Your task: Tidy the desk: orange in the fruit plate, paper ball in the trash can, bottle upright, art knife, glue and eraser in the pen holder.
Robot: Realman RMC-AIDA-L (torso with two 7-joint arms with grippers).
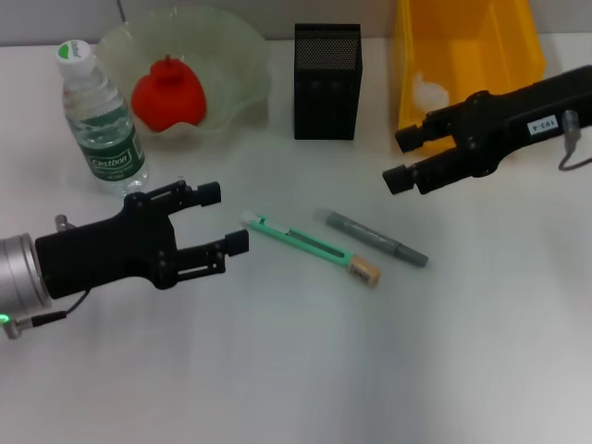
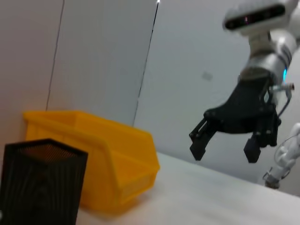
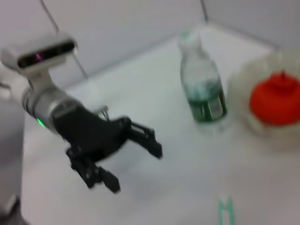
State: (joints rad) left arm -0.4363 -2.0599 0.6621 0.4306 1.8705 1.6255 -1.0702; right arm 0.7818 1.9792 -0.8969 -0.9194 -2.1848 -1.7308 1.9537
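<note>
The orange [image 1: 168, 92] lies in the fruit plate [image 1: 233, 48] at the back left, and the bottle [image 1: 100, 120] stands upright beside it. Mid-table lie the mint-green art knife [image 1: 296, 239], the grey glue [image 1: 375, 238] and the tan eraser [image 1: 364, 271], which touches the knife's end. The pen holder [image 1: 326, 81] stands behind them. A paper ball [image 1: 427, 90] rests inside the yellow trash can [image 1: 467, 55]. My left gripper [image 1: 225, 218] hovers open just left of the knife's tip. In front of the trash can my right gripper [image 1: 401, 159] is open and holds nothing.
The left wrist view shows the pen holder [image 2: 40, 185], the trash can [image 2: 103, 159] and the right gripper [image 2: 224, 153] above the table. In the right wrist view are the left gripper [image 3: 135, 168], the bottle [image 3: 202, 89] and the orange [image 3: 274, 98].
</note>
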